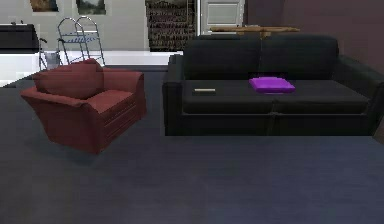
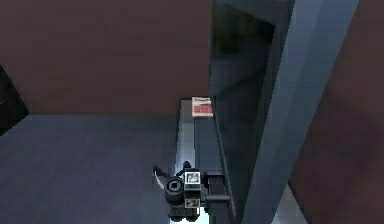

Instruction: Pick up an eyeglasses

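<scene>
Forward view first: I see a black sofa (image 1: 300, 60) across the dark floor (image 1: 200, 180), with a red armchair (image 1: 85, 100) to its left in the picture. On the sofa's left seat lies a small grey thing (image 1: 205, 91), flat and thin. I think it may be the eyeglasses, but it is too small for me to be sure. A purple cushion (image 1: 272, 85) lies on the other seat, well apart from it.

In the arm side view the gripper (image 2: 157, 179) sits low down, near a tall dark panel (image 2: 250, 100). Only a pale ledge and floor lie behind its far end, so it holds nothing. A red and white thing (image 2: 203, 105) lies farther out, by the foot of the panel.

Glasses are, I guess, very light and thin, and they break easily. The lenses would be smooth and slippery, and the side arms could bend. The soft seat may let them sink a little when I press. I would take hold at the middle of the frame, across the nose bridge, and squeeze gently, never on the lenses.
</scene>
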Robot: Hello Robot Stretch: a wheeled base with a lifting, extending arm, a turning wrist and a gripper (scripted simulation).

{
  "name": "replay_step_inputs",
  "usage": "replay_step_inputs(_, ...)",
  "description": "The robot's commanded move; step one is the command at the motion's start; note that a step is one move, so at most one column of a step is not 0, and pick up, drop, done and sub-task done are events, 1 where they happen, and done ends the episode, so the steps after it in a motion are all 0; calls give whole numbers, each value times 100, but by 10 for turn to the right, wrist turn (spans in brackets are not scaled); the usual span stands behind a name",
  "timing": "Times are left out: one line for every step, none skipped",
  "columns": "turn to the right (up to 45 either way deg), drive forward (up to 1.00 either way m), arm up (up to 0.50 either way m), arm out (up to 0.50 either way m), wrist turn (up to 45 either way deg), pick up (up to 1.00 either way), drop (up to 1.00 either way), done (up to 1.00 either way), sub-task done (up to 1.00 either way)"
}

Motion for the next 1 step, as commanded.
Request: replay_step_inputs(0,0,-30,0,0,0,0,0,0)
